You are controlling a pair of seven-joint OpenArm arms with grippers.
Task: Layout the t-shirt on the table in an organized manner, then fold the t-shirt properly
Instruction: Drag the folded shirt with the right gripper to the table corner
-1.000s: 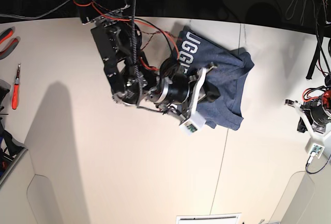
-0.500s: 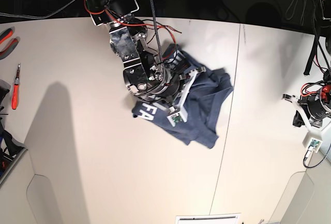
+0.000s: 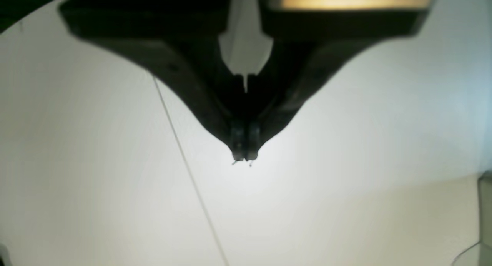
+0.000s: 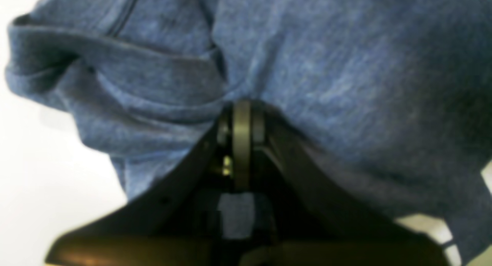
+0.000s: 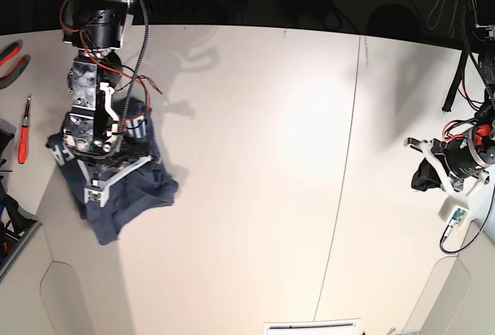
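The t-shirt (image 5: 138, 193), dark heathered blue, hangs and lies in a crumpled bunch at the left side of the table (image 5: 255, 165), with bits of white lettering showing at its top edge. My right gripper (image 5: 106, 166) is over it, mostly hidden under its own arm. In the right wrist view the right gripper (image 4: 240, 109) is shut on a pinch of the t-shirt (image 4: 338, 66), and folds drape around its fingers. My left gripper (image 5: 424, 178) hovers at the table's far right edge. Seen from the left wrist, the left gripper (image 3: 245, 158) is shut with nothing in it, above bare tabletop.
A thin seam (image 5: 346, 157) runs front to back across the table, and also shows as the seam (image 3: 184, 162) beside the left gripper. Red-handled pliers (image 5: 9, 60) and a red screwdriver (image 5: 23, 132) lie at the left edge. A white panel (image 5: 309, 326) sits at the front edge.
The right arm has swung from the middle back of the table to the left side, dragging the bunched t-shirt with it. The left arm shifted slightly inward.
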